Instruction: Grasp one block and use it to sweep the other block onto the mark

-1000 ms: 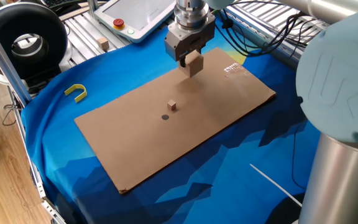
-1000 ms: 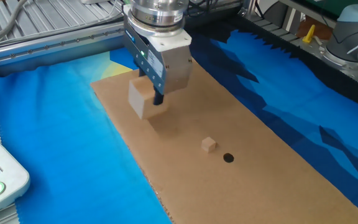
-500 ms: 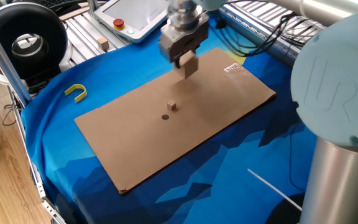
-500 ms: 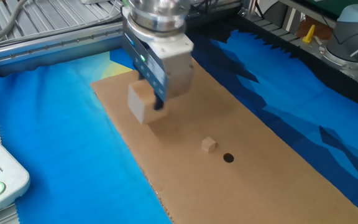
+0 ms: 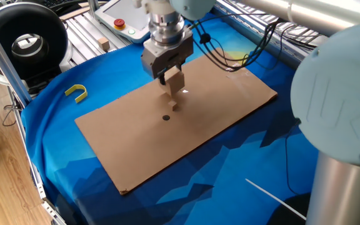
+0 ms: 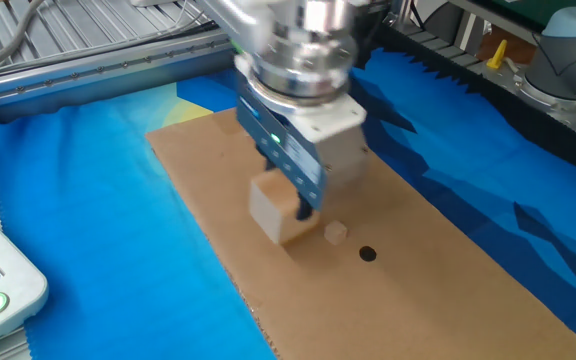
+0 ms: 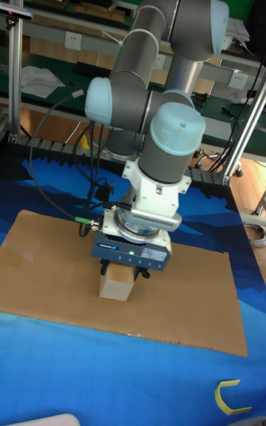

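You have the gripper (image 5: 172, 76) over the middle of the cardboard sheet (image 5: 230, 119), with the large wooden cube (image 6: 280, 208) clamped between its fingers and hanging below them. Just beside the gripper, on the sheet, sits the tiny wooden cube (image 6: 336, 233). The round dot (image 6: 368, 254) lies just past that tiny cube, farther from the gripper. The sheet rests on the cloth (image 5: 217, 181).

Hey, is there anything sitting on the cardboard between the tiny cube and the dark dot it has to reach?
Nothing visible. The tiny cube and the mark are separated only by bare cardboard. The large cube, held in the gripper, sits on the cube's far side from the mark.
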### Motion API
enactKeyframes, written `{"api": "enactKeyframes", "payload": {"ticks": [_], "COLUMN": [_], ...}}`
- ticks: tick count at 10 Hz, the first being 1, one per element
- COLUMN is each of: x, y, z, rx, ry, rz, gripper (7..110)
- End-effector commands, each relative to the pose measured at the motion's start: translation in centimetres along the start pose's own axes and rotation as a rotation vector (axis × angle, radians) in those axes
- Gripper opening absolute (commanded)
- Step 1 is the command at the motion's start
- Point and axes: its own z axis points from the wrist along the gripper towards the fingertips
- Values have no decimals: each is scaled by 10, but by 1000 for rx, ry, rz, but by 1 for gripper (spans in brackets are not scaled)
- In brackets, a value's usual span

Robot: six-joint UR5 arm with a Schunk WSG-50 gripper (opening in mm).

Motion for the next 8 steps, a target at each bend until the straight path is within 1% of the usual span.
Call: {"api": "enactKeyframes", "payload": {"ticks": [1,2,3,4,5,6,7,8], "x": [9,12,12,10,7,3,5,9], "y": [8,12,6,-2,-14,-22,-18,-7], "z": [4,6,7,7,3,2,6,12], "rx": [-2,-2,15,21,44,51,36,14], "ry": [8,11,8,2,-6,-19,-23,-27], "rz": [-15,-11,-9,-20,-33,-55,-60,-34], "gripper": [7,7,7,7,7,7,7,7]}}
